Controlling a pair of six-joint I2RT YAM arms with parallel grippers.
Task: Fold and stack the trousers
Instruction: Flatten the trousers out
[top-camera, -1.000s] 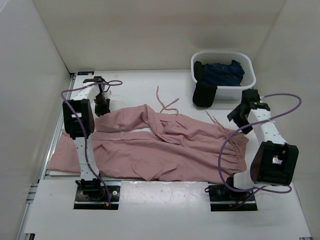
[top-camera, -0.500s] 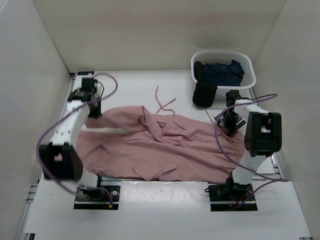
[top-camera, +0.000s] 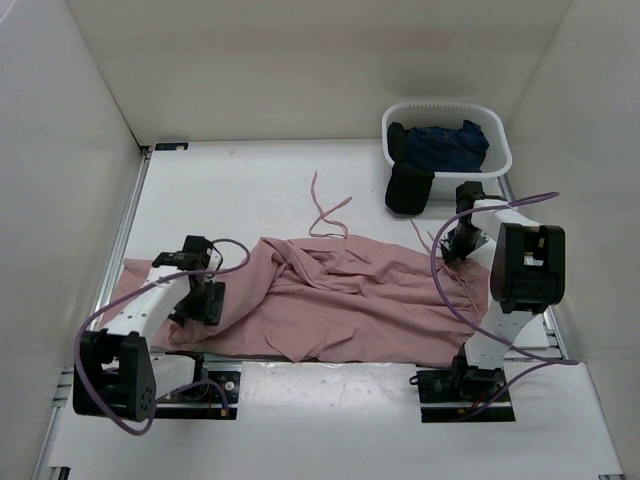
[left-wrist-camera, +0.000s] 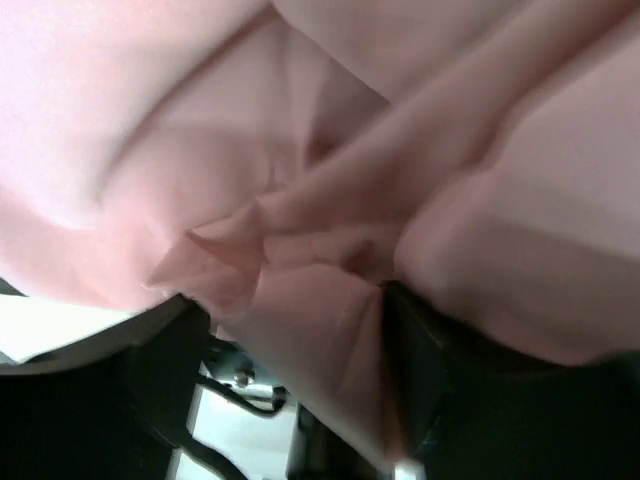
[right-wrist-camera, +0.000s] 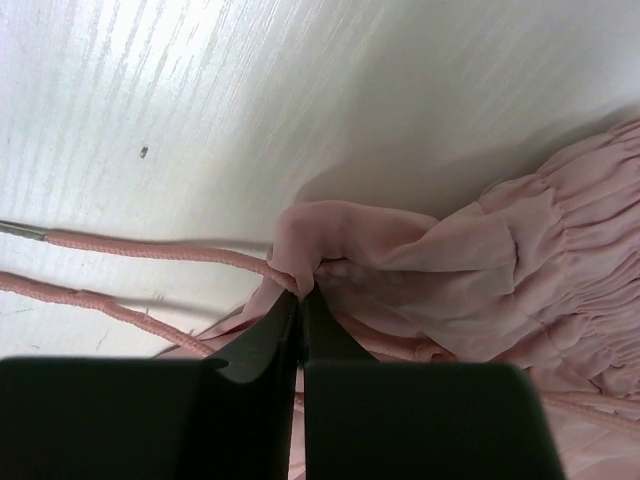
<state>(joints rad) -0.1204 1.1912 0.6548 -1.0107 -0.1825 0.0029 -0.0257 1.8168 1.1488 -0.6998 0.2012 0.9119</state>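
The dusty-pink trousers (top-camera: 350, 300) lie crumpled across the middle of the table, waistband to the right. Their legs are bunched toward the left and thin drawstrings (top-camera: 325, 210) trail toward the back. My left gripper (top-camera: 205, 300) is low over the left end of the legs. In the left wrist view its dark fingers stand wide apart, open (left-wrist-camera: 300, 400), with pink cloth (left-wrist-camera: 350, 150) draped between them. My right gripper (top-camera: 455, 245) is at the waistband. In the right wrist view it is shut (right-wrist-camera: 302, 300) on a small fold of gathered fabric (right-wrist-camera: 480, 260) beside a drawstring (right-wrist-camera: 150, 247).
A white basket (top-camera: 495, 150) stands at the back right with dark navy clothes (top-camera: 445, 145) inside. A black garment (top-camera: 408, 188) hangs over its front-left rim. White walls enclose the table on three sides. A strip of pink leg (top-camera: 135, 272) reaches the left rail.
My left arm swung from the far left toward the near edge, dragging the leg ends over the trousers, then opened. My right gripper dropped onto the waistband and shut on it.
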